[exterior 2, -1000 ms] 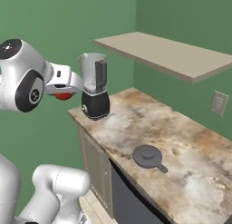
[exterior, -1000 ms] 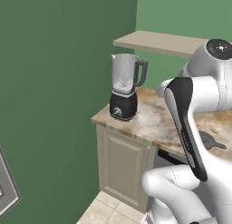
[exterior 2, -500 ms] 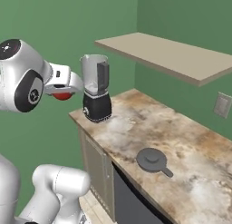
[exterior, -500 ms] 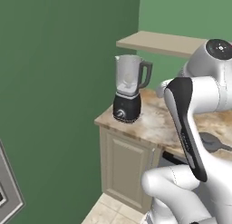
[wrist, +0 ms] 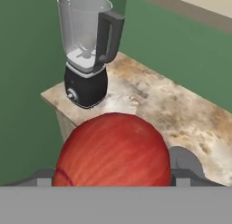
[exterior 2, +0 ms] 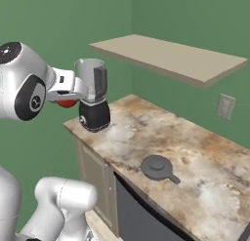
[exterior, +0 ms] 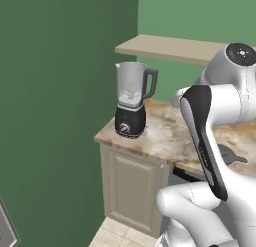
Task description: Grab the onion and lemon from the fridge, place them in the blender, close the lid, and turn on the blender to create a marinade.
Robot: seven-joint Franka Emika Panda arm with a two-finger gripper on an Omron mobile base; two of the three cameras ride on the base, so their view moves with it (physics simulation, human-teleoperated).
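Observation:
A glossy red onion [wrist: 113, 148] sits between my gripper's [wrist: 113, 177] jaws, low in the hand view; the gripper is shut on it. From the right base view the onion [exterior 2: 64, 103] shows as a red patch under the gripper [exterior 2: 67, 98], just left of the blender [exterior 2: 93, 96]. The blender [exterior: 131, 106] is a clear, open-topped jug on a black base, at the counter's left end. It stands ahead of the hand, upper left in the hand view [wrist: 88, 51]. The lid [exterior 2: 157, 168], a dark grey disc, lies on the counter to the blender's right. The lemon is out of view.
A speckled stone counter [exterior 2: 195, 152] tops a beige cabinet [exterior: 132, 188]. A wooden shelf [exterior 2: 171, 57] hangs above it, and a wall outlet [exterior 2: 225, 107] sits on the green back wall. A grey panel corner [exterior: 6, 232] shows at lower left; I cannot tell what it is.
The whole picture has shifted a little as the base drove, so the counter and blender sit slightly lower in both base views. The onion stays in the gripper.

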